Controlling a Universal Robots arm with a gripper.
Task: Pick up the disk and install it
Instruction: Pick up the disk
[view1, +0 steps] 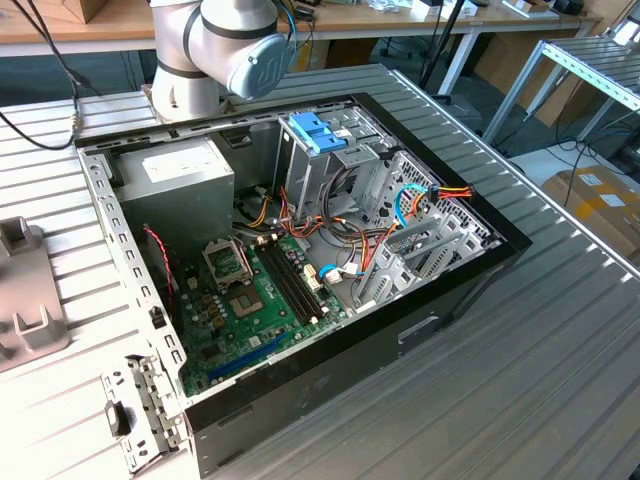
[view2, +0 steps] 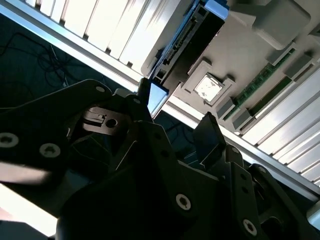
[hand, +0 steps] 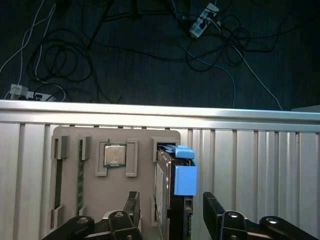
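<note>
Dark floor strewn with cables lies beyond a ribbed metal tabletop, which in the exterior view carries an open computer case. In a grey holder the disk stands on edge, its length square to the tabletop's edge and its blue tab toward that edge. The hand is partly open, straddling the disk and gripping nothing.

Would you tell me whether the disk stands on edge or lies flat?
On edge: the disk stands upright in a slot of the holder.
</note>
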